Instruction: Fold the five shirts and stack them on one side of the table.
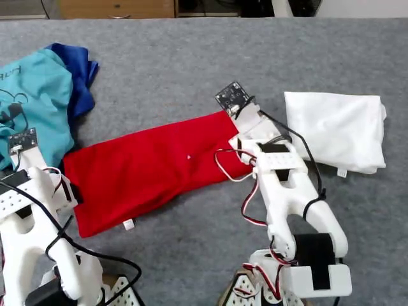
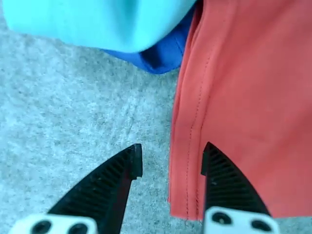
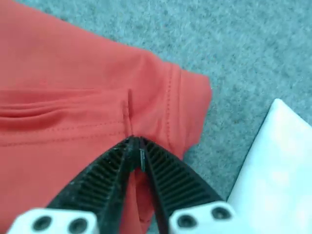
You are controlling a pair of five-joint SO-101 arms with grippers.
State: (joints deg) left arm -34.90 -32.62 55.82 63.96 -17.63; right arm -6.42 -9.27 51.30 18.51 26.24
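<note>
The red shirt point(image 1: 150, 169) lies folded into a long band across the middle of the table. My right gripper point(image 1: 241, 141) is at its right end, shut on a pinch of red shirt point(image 3: 73, 97) near the hem, fingertips together point(image 3: 135, 142). My left gripper point(image 1: 69, 185) is at the shirt's left end and stands open point(image 2: 171, 151). One of its fingers point(image 2: 117, 170) is over the bare table and the other over the red shirt's edge point(image 2: 234, 97). A folded white shirt point(image 1: 338, 131) rests at the right. A teal shirt point(image 1: 35, 102) lies on a blue shirt point(image 1: 80, 76) at the far left.
The grey table cover point(image 1: 172, 57) is bare behind the red shirt. The white shirt point(image 3: 278, 165) lies close to my right gripper. The teal shirt point(image 2: 97, 19) and blue shirt point(image 2: 156, 56) lie just beyond my left gripper. Cables trail from both arms near the front edge.
</note>
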